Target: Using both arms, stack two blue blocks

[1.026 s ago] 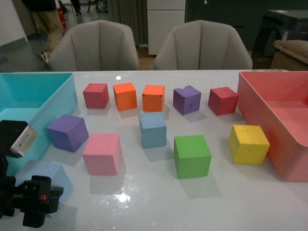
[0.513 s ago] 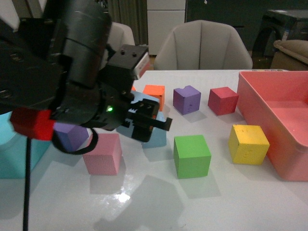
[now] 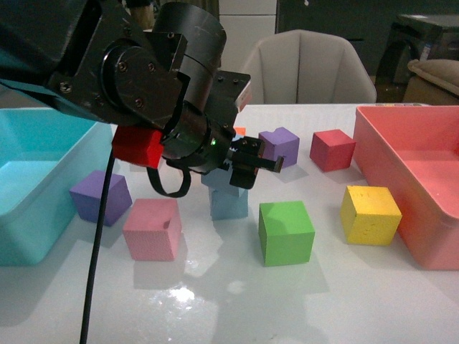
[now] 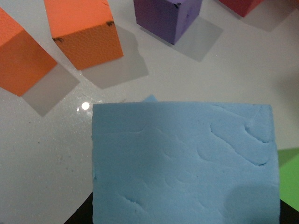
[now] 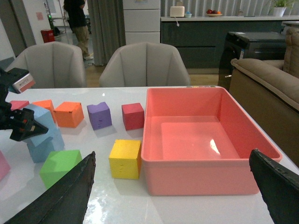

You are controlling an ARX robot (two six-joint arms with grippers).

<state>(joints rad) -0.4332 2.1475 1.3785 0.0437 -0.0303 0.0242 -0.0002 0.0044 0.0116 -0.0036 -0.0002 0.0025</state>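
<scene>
The top blue block (image 4: 182,163) was in the left pincer (image 3: 251,161), which was closed on it. It hung right over the bottom blue block (image 3: 229,204), which sat flat in the middle of the desk (image 3: 215,308), between a pink block (image 3: 152,228) and a green block (image 3: 285,231). I could not tell if the two touched. This looked like the putting-down step — next the top one needed to line up square, go down and be let go. Both were cubes, with no long side; the top one looked tipped a little. The right pincer (image 5: 171,155) was wide open and empty — over by the pink bin (image 5: 201,179).
</scene>
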